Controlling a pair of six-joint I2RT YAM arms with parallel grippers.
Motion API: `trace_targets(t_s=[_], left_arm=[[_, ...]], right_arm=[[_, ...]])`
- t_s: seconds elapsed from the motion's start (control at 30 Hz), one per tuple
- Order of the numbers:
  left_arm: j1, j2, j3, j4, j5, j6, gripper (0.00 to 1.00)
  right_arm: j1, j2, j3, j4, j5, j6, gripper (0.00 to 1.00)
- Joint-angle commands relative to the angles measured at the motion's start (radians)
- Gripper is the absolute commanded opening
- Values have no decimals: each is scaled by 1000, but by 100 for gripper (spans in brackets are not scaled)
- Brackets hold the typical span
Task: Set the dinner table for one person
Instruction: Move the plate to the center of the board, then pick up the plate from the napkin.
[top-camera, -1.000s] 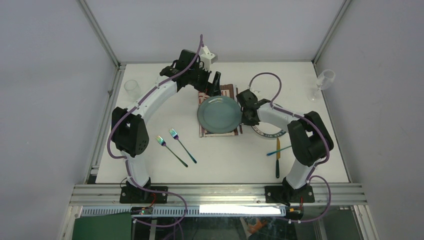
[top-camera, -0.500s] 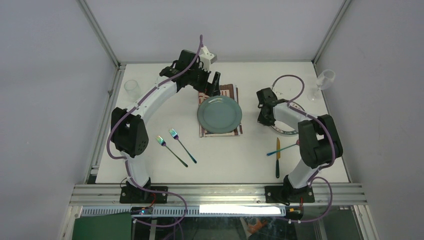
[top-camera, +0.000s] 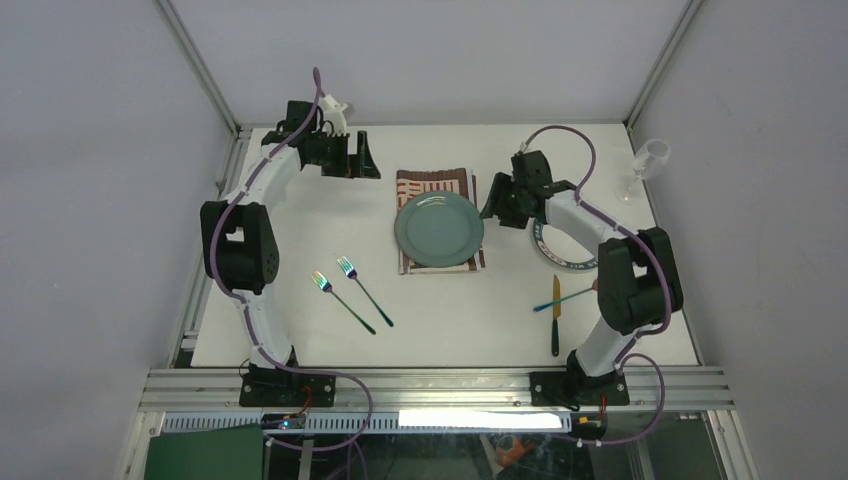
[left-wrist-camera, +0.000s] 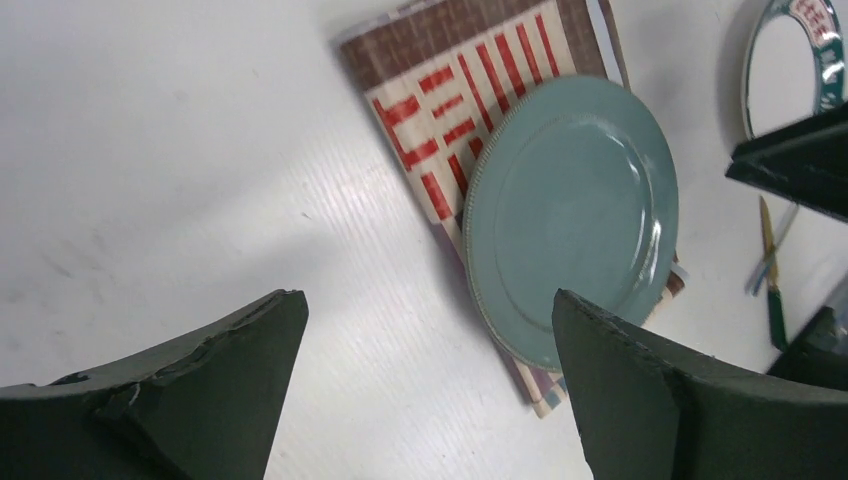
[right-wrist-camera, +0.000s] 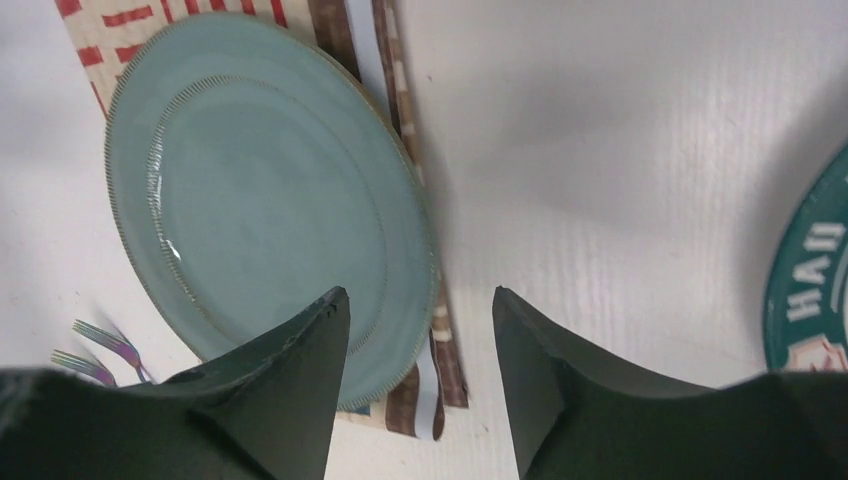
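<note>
Tabletop (top-camera: 450, 320) in white fills the frame rails, and at its centre, a little toward 12 o'clock, lies a striped placemat (top-camera: 432, 182) with a teal plate (top-camera: 439, 228) on its near part. Plate and placemat lie where they lay a second ago.

The left hand (left-wrist-camera: 428, 300) has moved most. A second ago it hung over the far edge of the placemat, at 12 o'clock from the plate. Now it has swung out to about 10 o'clock from the plate, over bare tabletop and well apart from the placemat, so the far stripes are uncovered. Its fingers are spread wide with nothing between them, as before.

The right hand (right-wrist-camera: 418, 295) was at the plate's 3 o'clock edge a second ago, with its fingers together. Half a second ago it had drawn back toward 3 o'clock, over a second plate (top-camera: 565, 264), white with a green lettered rim. Now it sits at about 2 o'clock from the teal plate, just beside the placemat's right edge. Its fingers are parted and hold nothing; the wrist view shows bare tabletop and the placemat edge in the gap.

Two forks (top-camera: 350, 290) lie at 8 o'clock from the teal plate, and two crossed pieces of cutlery (top-camera: 556, 315) at 4 o'clock, all unmoved. A stemmed glass (top-camera: 648, 165) stands at the far right edge.
</note>
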Motion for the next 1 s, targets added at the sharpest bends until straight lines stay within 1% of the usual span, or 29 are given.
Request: trace_targets(t_s=[0.0,0.07,0.13,0.23,0.43,0.57,0.73,0.97], left_arm=[[-22,32,-57,-16,242,-6,99],[-22,60,-77,-16,299,-8,98],[-22,92,-88,-14,361,-6,95],[-22,117,-99,-11,399,-7,93],[-24,166,-113,0,417,-21,92],[-27,194,-127,21,473,-33,89],[-65,215,-136,27,498,-33,87],[-100,218,-150,32,554,-38,87]], right_arm=[[-7,82,64,81,-116,6,58],[-10,115,61,110,-147,17,57],[-10,147,69,120,-158,24,54],[-12,171,67,134,-164,29,52],[-15,181,71,146,-184,26,50],[-15,185,77,155,-210,20,47],[-13,191,74,177,-259,19,43],[-13,195,63,199,-326,19,41]])
